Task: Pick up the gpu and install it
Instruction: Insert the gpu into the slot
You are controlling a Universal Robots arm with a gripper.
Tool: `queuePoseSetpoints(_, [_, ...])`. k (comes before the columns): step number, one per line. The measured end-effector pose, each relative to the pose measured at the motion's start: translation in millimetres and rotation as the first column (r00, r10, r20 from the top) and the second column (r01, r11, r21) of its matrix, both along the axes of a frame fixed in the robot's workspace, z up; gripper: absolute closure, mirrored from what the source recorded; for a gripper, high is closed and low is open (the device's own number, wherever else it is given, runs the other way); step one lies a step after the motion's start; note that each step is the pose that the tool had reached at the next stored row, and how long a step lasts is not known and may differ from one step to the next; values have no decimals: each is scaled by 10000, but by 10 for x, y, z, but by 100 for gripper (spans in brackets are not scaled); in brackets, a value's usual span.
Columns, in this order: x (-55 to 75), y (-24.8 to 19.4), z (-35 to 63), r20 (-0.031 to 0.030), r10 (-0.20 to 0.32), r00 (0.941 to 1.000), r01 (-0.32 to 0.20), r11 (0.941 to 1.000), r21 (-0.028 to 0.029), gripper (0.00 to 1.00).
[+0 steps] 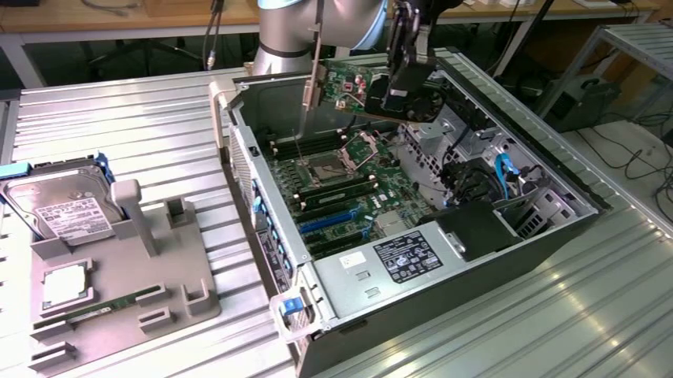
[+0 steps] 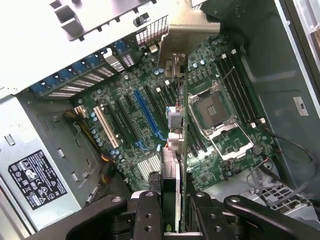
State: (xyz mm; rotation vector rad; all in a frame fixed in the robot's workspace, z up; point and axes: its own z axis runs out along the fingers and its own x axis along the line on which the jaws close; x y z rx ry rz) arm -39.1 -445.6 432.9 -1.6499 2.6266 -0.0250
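My gripper (image 1: 405, 88) hangs above the open computer case (image 1: 547, 228), shut on the gpu (image 1: 347, 87). The card is held on edge, green circuit board facing the exterior view's left, silver end bracket (image 1: 310, 88) pointing down at the case's rear wall. In the wrist view the gpu (image 2: 178, 145) is seen edge-on, clamped between the two black fingers (image 2: 147, 212) of the gripper (image 2: 175, 217). It hovers over the motherboard (image 2: 125, 125), between the blue expansion slot (image 2: 147, 117) and the CPU socket (image 2: 215, 112), apart from the board.
A power supply (image 1: 395, 260) fills the case's near end and cables (image 1: 505, 177) lie along its far side. On the exterior view's left, a grey fixture tray (image 1: 126, 291) holds a hard drive (image 1: 63, 206), a processor (image 1: 65, 285) and a RAM stick (image 1: 94, 313).
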Motion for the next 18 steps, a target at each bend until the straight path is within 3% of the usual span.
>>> queuePoseSetpoints(9, [0,-5,0,0,634,9980,-634,9980,0,73])
queuePoseSetpoints(18, [0,-12,0,0,1314,9913,-1314,9913,0,73])
